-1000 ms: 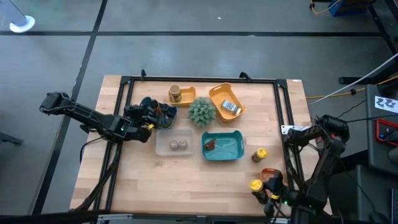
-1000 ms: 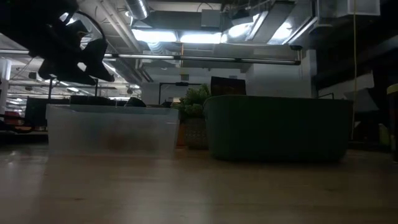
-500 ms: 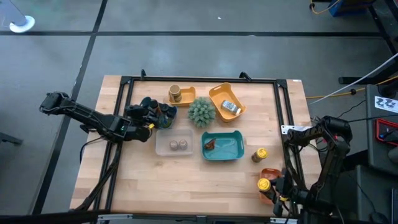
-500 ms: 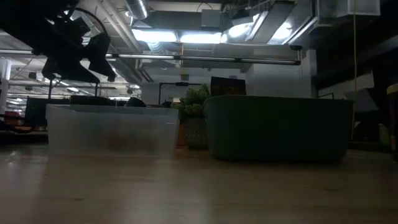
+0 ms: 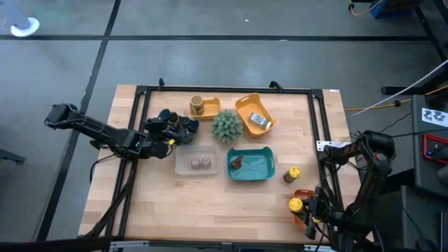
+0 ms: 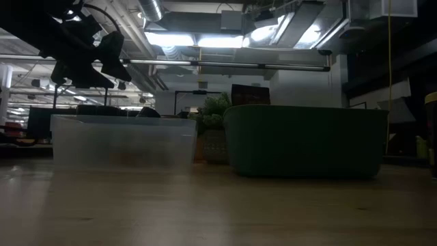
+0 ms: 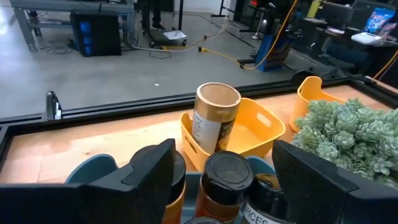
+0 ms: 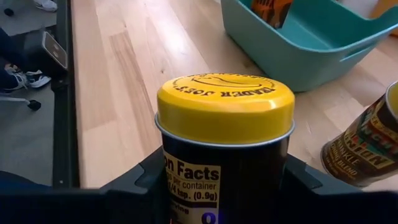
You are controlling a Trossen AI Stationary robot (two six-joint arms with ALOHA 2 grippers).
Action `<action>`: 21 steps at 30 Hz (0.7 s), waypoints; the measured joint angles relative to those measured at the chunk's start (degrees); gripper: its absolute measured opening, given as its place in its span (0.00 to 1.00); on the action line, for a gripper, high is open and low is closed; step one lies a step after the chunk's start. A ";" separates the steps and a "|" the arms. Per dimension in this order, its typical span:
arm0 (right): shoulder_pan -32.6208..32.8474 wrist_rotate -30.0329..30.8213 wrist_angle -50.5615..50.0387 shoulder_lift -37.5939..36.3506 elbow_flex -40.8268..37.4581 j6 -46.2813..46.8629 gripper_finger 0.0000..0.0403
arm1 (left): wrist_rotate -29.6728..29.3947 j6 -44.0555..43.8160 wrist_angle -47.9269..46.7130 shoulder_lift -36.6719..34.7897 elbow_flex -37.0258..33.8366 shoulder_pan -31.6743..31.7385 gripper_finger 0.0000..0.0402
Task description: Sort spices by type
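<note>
My right gripper (image 5: 304, 208) is at the near right, shut on a yellow-lidded spice jar (image 8: 224, 118) by the near orange tray (image 5: 302, 194). A second yellow-lidded jar (image 5: 292, 173) stands beside the teal tray (image 5: 260, 165), which holds an amber packet (image 5: 236, 162). My left gripper (image 7: 227, 183) is open over the blue tray (image 5: 187, 133). Its fingers stand on either side of a dark-capped jar (image 7: 227, 171) without touching it. Two grey tins (image 5: 201, 163) sit in the clear tray (image 5: 183, 165). A tan jar (image 7: 214, 118) stands in the yellow tray (image 7: 261, 127). A white-blue sachet (image 5: 259, 120) lies in the far orange tray (image 5: 246, 105). My right gripper pinches the yellow-lidded jar by two opposite sides of its dark body (image 8: 171, 180), just below the lid, between its two fingers. The fingers come slanting down from the table's right side. The jar stands upright, lid up; its base is hidden.
A green spiky ball plant (image 5: 227, 126) stands mid-table between the blue tray and the far orange tray. A black frame (image 5: 231, 89) runs round the table's far and side edges. Bare wood lies along the near edge, left of my right gripper.
My right gripper has carried the yellow-lidded jar a short way toward the table's right edge, to beside the near orange tray, keeping it upright and staying shut on it.
</note>
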 joint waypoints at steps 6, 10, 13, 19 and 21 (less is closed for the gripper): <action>-0.02 1.87 1.38 0.02 -2.38 -0.06 0.46 | 0.00 -0.15 0.01 0.00 0.00 0.00 0.63; -0.02 2.22 1.44 0.02 -4.11 0.50 0.46 | 0.00 0.01 -0.03 0.00 0.00 0.00 0.63; -0.02 2.67 1.59 0.02 -5.54 2.26 0.46 | 0.00 0.01 -0.03 0.00 0.00 0.00 0.63; -0.76 6.25 2.04 -0.01 -7.27 3.39 0.46 | 0.00 0.03 -0.03 0.00 0.00 0.00 0.63; -1.31 6.35 2.11 0.07 -7.76 3.25 0.46 | 0.00 0.30 -0.05 0.00 0.00 0.00 0.63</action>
